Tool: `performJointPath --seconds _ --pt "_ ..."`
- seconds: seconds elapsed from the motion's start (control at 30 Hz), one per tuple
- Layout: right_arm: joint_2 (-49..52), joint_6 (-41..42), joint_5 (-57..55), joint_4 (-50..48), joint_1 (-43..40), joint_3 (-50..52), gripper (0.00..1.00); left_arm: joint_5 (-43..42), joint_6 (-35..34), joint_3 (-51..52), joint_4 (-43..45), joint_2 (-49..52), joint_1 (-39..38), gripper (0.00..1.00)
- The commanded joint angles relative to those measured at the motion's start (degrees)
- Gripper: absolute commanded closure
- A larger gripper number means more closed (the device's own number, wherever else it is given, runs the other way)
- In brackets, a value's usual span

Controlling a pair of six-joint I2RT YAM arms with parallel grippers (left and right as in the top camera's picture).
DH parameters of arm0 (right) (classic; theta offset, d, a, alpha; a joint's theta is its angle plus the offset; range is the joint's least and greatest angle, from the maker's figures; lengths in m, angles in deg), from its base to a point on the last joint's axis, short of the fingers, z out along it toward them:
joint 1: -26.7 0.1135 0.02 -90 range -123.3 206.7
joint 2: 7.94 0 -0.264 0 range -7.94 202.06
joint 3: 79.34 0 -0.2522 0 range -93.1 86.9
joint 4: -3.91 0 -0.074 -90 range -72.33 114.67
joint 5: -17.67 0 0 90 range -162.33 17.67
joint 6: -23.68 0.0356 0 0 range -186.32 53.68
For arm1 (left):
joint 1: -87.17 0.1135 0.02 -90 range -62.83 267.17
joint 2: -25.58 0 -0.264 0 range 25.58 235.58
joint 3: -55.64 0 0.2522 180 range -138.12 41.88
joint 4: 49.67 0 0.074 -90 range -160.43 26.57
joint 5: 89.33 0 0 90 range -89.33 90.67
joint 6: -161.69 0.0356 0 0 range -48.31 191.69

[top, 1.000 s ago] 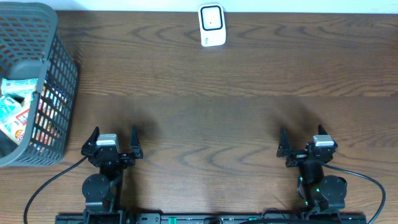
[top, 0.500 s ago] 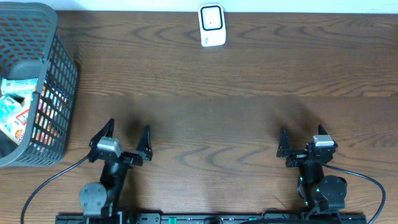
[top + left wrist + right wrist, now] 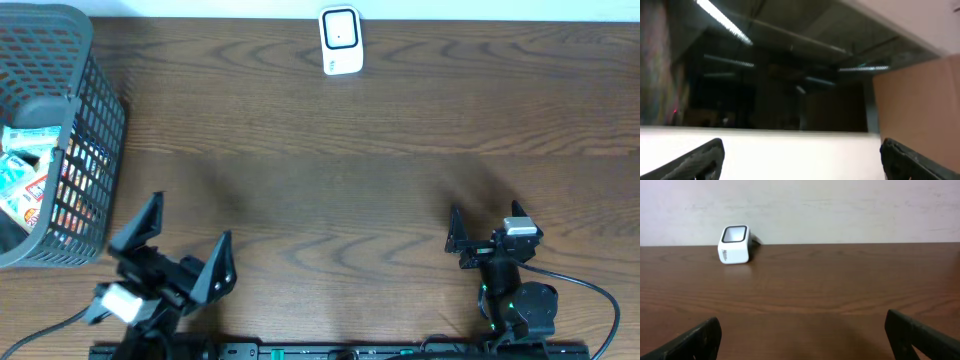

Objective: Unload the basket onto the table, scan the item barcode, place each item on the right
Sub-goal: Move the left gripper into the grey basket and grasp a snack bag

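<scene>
Several packaged items (image 3: 22,172) lie in the grey mesh basket (image 3: 98,120) at the table's left edge; no barcode shows on them. A white scanner (image 3: 340,41) stands at the far middle of the table, and it also shows in the right wrist view as the scanner (image 3: 734,244). My left gripper (image 3: 186,236) is raised and tilted near the front left, open and empty; its wrist view faces a pale wall and a dark window, with the left gripper (image 3: 802,162) holding nothing. My right gripper (image 3: 487,224) rests open at the front right, also seen as the right gripper (image 3: 805,339), empty.
The brown wooden table (image 3: 330,170) stretches between the grippers and the scanner. A pale wall (image 3: 840,210) runs behind the table's far edge. The basket stands just left of and beyond the left arm.
The left arm has lifted from its rest, swung toward the front left and tilted its gripper upward. The right arm has not moved.
</scene>
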Motion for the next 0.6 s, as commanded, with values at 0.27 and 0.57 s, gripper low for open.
performJointPath --seconds 0.27,0.57 --pt "-0.35 -0.7 -0.07 0.22 -0.35 0.15 0.01 -0.74 8.11 -31.78 -14.53 27.15 0.0 0.02" --pt "-0.35 -0.68 -0.07 0.22 -0.33 0.15 0.01 3.43 13.84 -78.66 -54.58 59.23 6.32 0.02"
